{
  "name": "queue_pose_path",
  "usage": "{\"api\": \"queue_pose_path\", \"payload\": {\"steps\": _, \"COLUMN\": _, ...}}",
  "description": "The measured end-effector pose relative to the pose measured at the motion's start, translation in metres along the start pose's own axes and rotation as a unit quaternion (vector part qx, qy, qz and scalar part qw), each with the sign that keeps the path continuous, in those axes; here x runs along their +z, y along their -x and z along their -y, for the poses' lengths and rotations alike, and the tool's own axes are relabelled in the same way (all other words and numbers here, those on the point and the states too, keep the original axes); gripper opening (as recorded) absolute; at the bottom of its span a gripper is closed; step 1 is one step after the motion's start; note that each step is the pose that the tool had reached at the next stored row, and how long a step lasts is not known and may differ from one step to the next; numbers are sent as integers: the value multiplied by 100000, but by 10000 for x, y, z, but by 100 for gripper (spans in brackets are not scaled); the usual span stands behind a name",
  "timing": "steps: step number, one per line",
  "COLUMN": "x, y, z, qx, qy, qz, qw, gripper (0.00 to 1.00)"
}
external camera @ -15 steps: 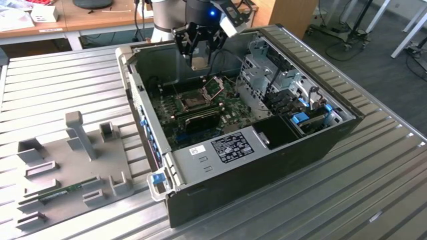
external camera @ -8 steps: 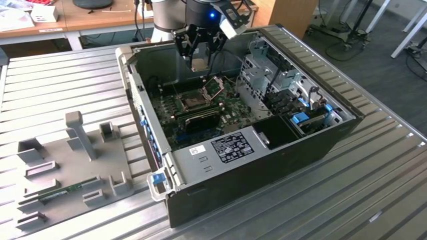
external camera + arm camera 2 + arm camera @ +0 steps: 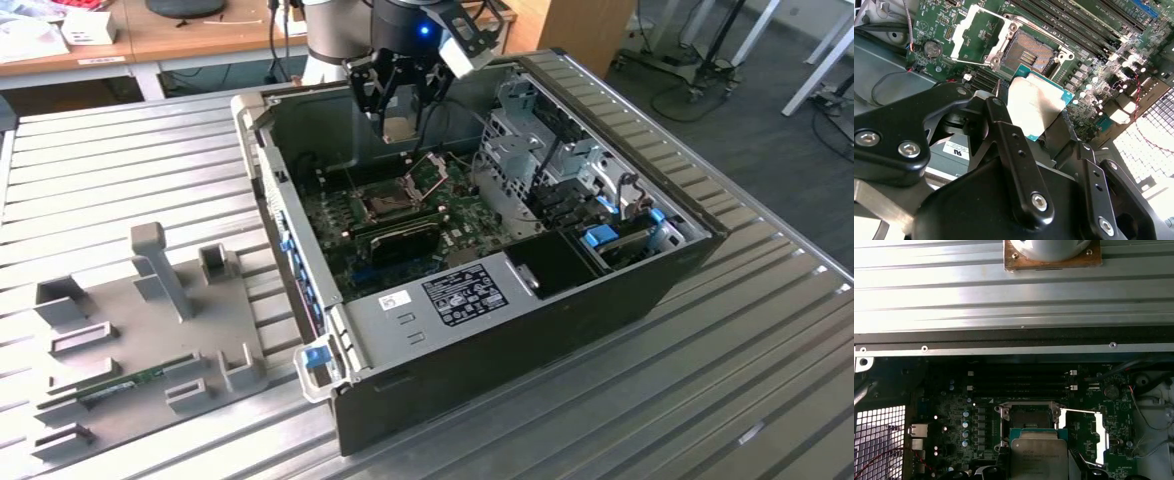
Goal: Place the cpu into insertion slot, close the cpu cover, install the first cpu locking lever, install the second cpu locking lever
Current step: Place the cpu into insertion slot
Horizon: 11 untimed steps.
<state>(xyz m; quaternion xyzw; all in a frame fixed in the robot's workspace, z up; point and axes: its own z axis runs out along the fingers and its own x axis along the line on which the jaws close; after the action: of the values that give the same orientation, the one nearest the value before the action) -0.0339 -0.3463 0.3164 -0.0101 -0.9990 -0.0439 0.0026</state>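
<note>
Gripper (image 3: 398, 122) clamped on the cpu (image 3: 1036, 102), held above the insertion slot (image 3: 1031, 50).
The chip is square, so it has no long axis. Its metal top faces both wrist views, one green edge toward the slot. The cpu cover (image 3: 960, 30) is swung open beside the slot.

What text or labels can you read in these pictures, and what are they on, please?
None can be read.
Black label on the case: too small.
White sticker beside it: too small.
Print on the cpu: blurred.
Sticker on the pincer: too small.
</note>
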Motion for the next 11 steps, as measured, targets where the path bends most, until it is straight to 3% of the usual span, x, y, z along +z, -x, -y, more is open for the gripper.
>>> {"api": "queue_pose_path", "payload": {"steps": 3, "x": 1, "y": 0, "z": 0, "qx": 179, "qy": 1, "qz": 18, "qw": 100000, "gripper": 54}}
{"api": "queue_pose_path", "payload": {"steps": 6, "x": 5, "y": 0, "z": 0, "qx": 2175, "qy": 18, "qz": 192, "qw": 99976, "gripper": 54}}
{"api": "queue_pose_path", "payload": {"steps": 9, "x": 10, "y": 0, "z": 1, "qx": 4864, "qy": 31, "qz": 428, "qw": 99881, "gripper": 54}}
{"api": "queue_pose_path", "payload": {"steps": 11, "x": 16, "y": 0, "z": 1, "qx": 6727, "qy": 44, "qz": 594, "qw": 99772, "gripper": 54}}
